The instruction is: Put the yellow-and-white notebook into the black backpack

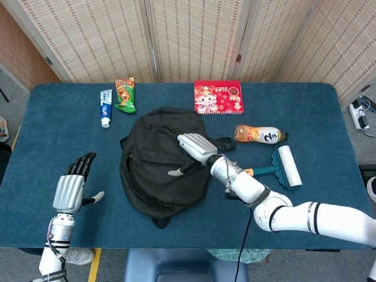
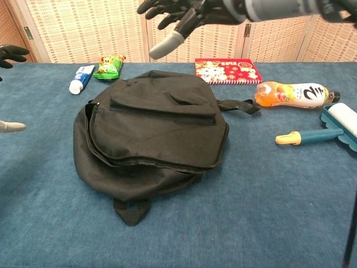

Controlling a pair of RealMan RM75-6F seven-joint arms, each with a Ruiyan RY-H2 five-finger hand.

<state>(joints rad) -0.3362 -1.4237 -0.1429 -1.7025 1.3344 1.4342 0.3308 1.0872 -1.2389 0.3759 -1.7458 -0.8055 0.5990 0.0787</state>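
Now the black backpack point(image 1: 163, 161) lies flat on the blue table point(image 1: 329, 217), flap down; the yellow-and-white notebook cannot be seen. Above it the right hand point(image 1: 195, 150) hovers, fingers spread, holding nothing; the left hand point(image 1: 70, 188) stands apart, fingers spread, holding nothing

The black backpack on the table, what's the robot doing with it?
Right now neither hand holds anything. The black backpack lies on the blue table with its flap folded down over the opening, so the yellow-and-white notebook can't be seen. The right hand hovers open just above the bag, and the left hand is open off to the side. It looks like the packing is done.
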